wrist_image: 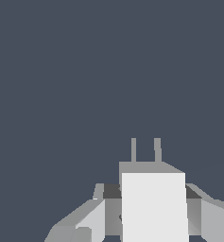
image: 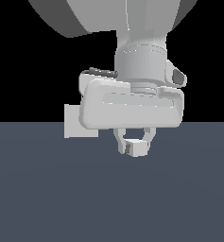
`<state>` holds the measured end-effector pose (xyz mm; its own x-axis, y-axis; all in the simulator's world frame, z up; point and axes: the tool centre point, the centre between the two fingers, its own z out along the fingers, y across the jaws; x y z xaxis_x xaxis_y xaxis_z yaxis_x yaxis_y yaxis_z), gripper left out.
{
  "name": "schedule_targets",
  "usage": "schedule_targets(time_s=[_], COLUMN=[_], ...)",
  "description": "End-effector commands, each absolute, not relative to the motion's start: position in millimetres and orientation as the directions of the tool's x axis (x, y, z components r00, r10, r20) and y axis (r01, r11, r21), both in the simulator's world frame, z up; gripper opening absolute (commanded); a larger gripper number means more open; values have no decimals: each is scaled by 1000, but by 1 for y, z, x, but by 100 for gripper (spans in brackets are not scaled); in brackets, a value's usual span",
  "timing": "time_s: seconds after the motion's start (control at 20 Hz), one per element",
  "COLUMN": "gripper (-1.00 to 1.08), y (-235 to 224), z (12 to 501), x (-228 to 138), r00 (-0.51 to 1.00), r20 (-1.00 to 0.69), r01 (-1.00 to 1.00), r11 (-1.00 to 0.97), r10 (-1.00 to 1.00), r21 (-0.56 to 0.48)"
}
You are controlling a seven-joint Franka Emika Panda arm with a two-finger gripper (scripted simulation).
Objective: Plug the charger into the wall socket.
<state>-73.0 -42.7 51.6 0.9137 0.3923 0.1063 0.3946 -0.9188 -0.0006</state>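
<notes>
My gripper (image: pixel 133 147) hangs low over the dark floor, shut on the charger (image: pixel 137 148), a small white block held between the fingertips. In the wrist view the charger (wrist_image: pixel 153 203) fills the space between the two fingers (wrist_image: pixel 90 222), and its two thin prongs (wrist_image: pixel 145 150) point away over bare floor. The wall socket (image: pixel 74 123) is a light grey square plate standing upright behind the hand, toward the exterior view's left; the gripper body hides its right part and its holes do not show. The socket is out of the wrist view.
A flat dark blue-grey floor (image: pixel 111 198) stretches under the arm. The large arm links (image: pixel 132 28) fill the top of the exterior view.
</notes>
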Motion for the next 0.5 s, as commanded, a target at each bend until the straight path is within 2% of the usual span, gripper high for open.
schedule_targets(time_s=[0.0,0.45], gripper=[-100,-100], y=[-27,26], z=[57,77], x=[-67,-40], r00=[925,959], r20=[107,106], r01=[366,264], r11=[-931,-965], r10=[364,262], r21=[0,0])
